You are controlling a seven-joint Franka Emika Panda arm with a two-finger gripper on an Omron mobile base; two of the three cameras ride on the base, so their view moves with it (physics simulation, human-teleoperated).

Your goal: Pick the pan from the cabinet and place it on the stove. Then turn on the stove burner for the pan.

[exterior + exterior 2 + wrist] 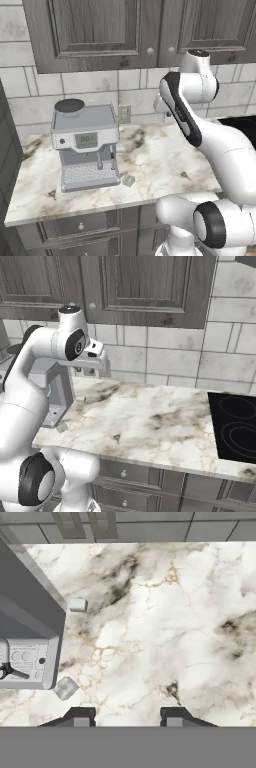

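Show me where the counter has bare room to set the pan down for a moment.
The marble counter is bare between the coffee machine and the stove. It is crowded at the machine's front right corner, where a small grey cube lies.

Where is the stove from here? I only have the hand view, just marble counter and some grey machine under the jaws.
Observer: The stove is set into the right end of the counter.
Operator: Is the cabinet open yet?
Observer: No. The cabinet above the counter has both doors shut, with their knobs side by side.
Operator: What is that grey machine?
Observer: A coffee machine at the counter's left end, with a small display on its front.
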